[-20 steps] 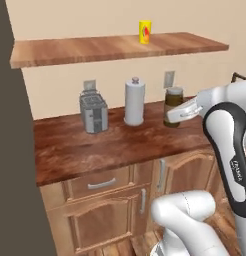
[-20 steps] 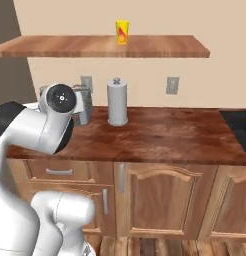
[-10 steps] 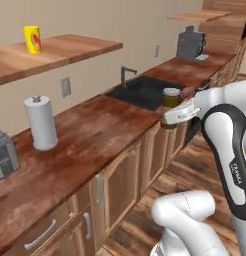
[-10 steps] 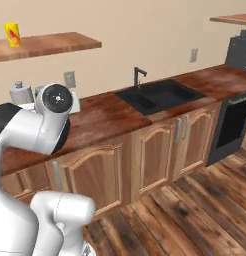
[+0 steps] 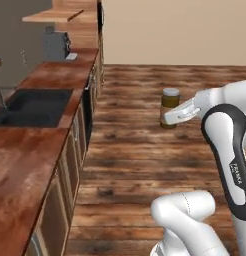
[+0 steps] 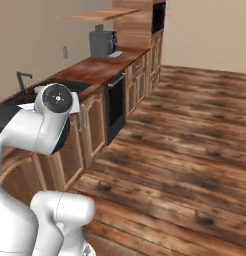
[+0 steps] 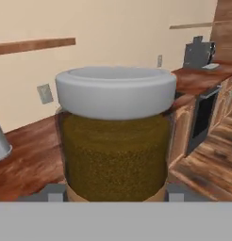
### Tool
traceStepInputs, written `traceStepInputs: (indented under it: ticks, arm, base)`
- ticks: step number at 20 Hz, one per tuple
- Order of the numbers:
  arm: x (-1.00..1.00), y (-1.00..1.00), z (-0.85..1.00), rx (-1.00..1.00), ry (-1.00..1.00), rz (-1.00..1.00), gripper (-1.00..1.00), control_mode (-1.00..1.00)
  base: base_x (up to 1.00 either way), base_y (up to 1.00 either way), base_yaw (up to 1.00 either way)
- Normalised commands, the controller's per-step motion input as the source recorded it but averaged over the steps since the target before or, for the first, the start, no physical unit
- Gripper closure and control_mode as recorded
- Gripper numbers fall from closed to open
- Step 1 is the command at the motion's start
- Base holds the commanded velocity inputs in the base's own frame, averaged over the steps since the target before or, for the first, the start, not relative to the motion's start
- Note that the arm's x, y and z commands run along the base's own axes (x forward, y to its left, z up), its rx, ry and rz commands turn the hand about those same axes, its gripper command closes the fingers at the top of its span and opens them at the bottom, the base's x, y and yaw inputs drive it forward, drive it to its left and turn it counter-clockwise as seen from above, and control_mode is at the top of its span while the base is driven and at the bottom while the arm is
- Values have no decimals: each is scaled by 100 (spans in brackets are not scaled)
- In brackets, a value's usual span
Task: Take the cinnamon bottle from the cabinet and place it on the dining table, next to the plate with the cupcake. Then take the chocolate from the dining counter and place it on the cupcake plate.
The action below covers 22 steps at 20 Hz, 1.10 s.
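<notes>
You see the gripper (image 5: 171, 116) clamped on the brown grey-lidded cylindrical cinnamon jar (image 5: 169, 107), upright above dark plank flooring (image 5: 145, 145); reddish-brown wooden worktop (image 5: 30, 155) to its left.

To your right the wooden floor (image 5: 160, 150) lies bare and wide, so the arm has open room to swing on that side. Along your left runs the worktop (image 5: 25, 165) with its sunken sink (image 5: 32, 106) and, farther down, a grey coffee machine (image 5: 56, 45) standing on it. A wall shelf (image 5: 50, 16) juts out above the far end.
</notes>
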Motion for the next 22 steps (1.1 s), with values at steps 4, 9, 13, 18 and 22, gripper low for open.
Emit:
traceStepInputs:
  ticks: [4, 9, 13, 18, 22]
  arm:
    - [0, 0, 0, 0, 0, 0, 100, 100]
    - [0, 0, 0, 0, 0, 0, 100, 100]
    - [0, 0, 0, 0, 0, 0, 100, 100]
    - [0, 0, 0, 0, 0, 0, 100, 100]
    - [0, 0, 0, 0, 0, 0, 100, 100]
  base:
    - [0, 0, -97]
    - [2, -22, -74]
    - [3, -28, -69]
    - [27, -17, -57]
    - [48, -9, -42]
